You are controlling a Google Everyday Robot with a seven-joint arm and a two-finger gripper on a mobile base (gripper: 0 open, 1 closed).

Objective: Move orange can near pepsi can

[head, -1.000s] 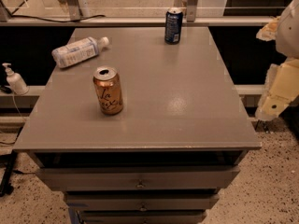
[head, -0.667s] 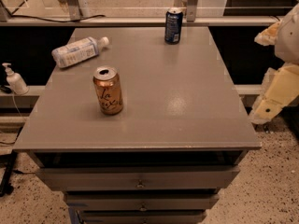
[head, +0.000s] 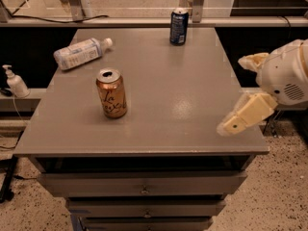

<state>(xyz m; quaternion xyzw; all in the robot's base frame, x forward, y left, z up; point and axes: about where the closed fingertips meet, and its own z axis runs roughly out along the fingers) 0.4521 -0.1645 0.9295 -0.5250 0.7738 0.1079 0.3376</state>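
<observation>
By right table (head: 192, 81) edge, pincer (head: 234, 94) agape

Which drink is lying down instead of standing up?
The clear plastic bottle at back left of the table lies on its side; the orange can and pepsi can stand upright. The end effector hovers by its right edge, empty.

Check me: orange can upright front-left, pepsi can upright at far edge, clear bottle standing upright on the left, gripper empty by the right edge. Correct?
One error: the clear bottle lies on its side, as the camera view shows. The orange can, pepsi can and the empty gripper at the right are as stated.
</observation>
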